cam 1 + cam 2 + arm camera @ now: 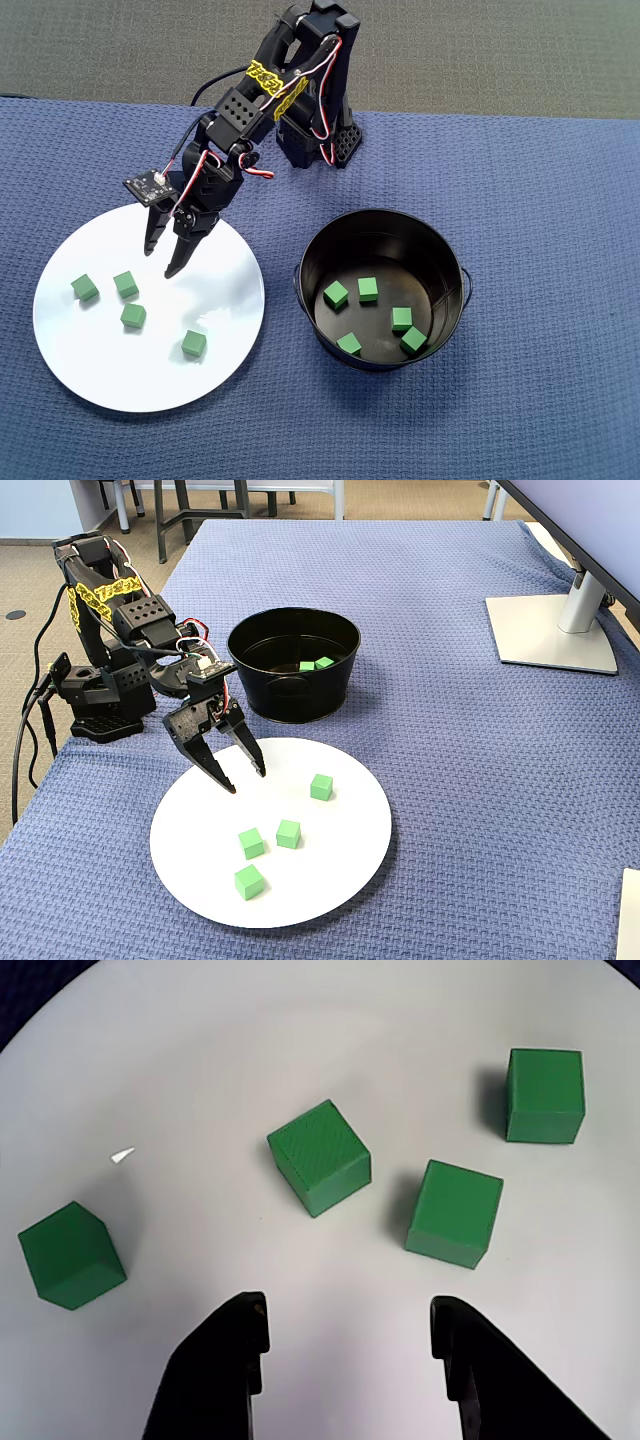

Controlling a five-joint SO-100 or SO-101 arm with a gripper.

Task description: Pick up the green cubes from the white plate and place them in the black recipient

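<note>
- The gripper (pixel 165 260) hangs over the plate (pixel 90 375), above its rim at about 12 o'clock in the overhead view. Its jaws are apart with a clear gap, and there is nothing between them.
- In the wrist view the two fingers (pixel 215 1375) come in from the bottom edge, and only white plate surface shows between them.
- Four cubes lie on the plate. In the overhead view one cube (pixel 85 288) is toward 9 o'clock, another (pixel 125 284) is just beside it on the right, a third (pixel 133 316) is near the centre, and the fourth (pixel 194 344) is toward 4 o'clock.
- No cube touches another, and none touches the gripper.
- The pot (pixel 445 255) stands on the blue cloth (pixel 560 200) at 3 o'clock from the plate, near it but not touching.
- Five more cubes lie on the pot floor: two (pixel 336 294) at the upper left, one at the lower left, and two close together at the lower right.
- In the fixed view the gripper (pixel 247 781) points down at the plate's far-left part, and a monitor foot (pixel 550 630) stands on the cloth at 2 o'clock from the pot.
</note>
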